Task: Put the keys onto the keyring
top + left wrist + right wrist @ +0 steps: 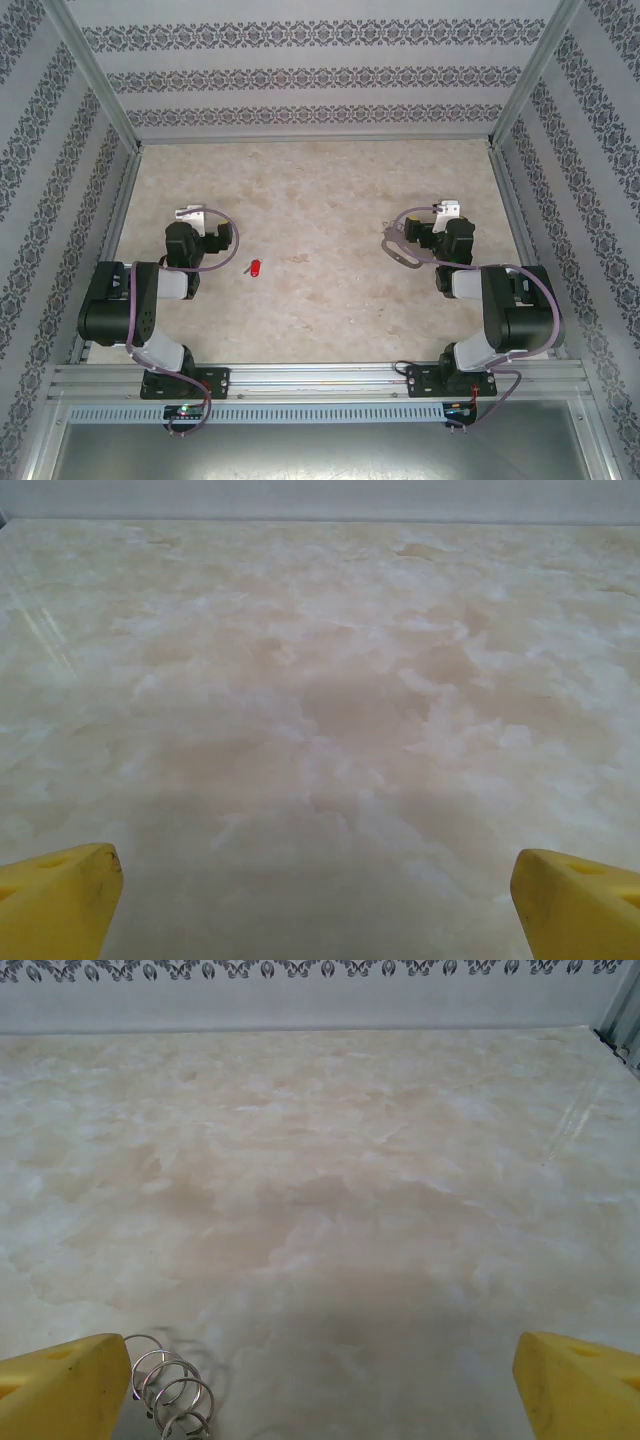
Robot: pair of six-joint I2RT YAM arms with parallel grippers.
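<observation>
The keys (255, 267) are one tiny red tag with a short dark blade, lying on the marbled table right of my left arm. The keyring (400, 248), a flat grey loop, lies just left of my right wrist. Its thin metal rings (170, 1390) show at the bottom left of the right wrist view, beside my left yellow fingertip (70, 1385). My left gripper (190, 214) (315, 880) is open over bare table, with nothing between the fingers. My right gripper (447, 209) (320, 1360) is open too and holds nothing.
Patterned walls with metal posts (95, 90) enclose the table on three sides. An aluminium rail (320, 378) carries both arm bases at the near edge. Purple cables (135, 310) loop along each arm. Open tabletop (320, 200) lies between and beyond the arms.
</observation>
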